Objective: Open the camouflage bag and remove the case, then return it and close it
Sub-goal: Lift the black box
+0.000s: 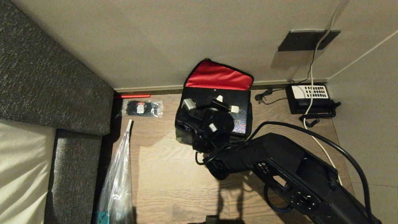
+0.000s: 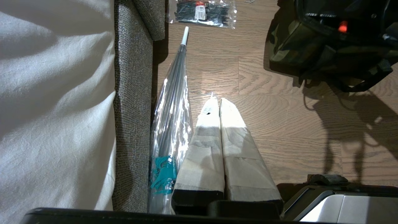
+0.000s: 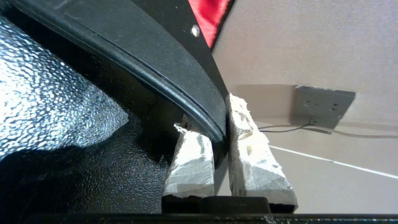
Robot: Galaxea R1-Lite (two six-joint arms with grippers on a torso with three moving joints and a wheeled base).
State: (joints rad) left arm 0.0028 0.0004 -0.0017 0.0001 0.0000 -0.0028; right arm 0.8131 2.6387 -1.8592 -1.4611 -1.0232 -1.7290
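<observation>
The camouflage bag [image 1: 182,135] stands on the wooden floor against the wall, its lid thrown back to show the red lining [image 1: 217,76]. The black textured case [image 1: 241,124] sits upright in the bag's mouth. My right gripper [image 1: 215,109] reaches down over the case from the near side. In the right wrist view the right gripper [image 3: 217,124] is shut on the case's black handle [image 3: 174,68]. The left wrist view shows the bag [image 2: 289,46] with the case's red latch [image 2: 343,26]. My left gripper [image 2: 219,101] hangs shut and empty above the floor, away from the bag.
A black telephone [image 1: 311,98] with a white cable lies right of the bag, under a wall socket [image 1: 307,39]. A packet of black cable ties [image 1: 142,108] and a wrapped umbrella [image 1: 119,174] lie left of it, beside a grey upholstered edge [image 1: 46,77].
</observation>
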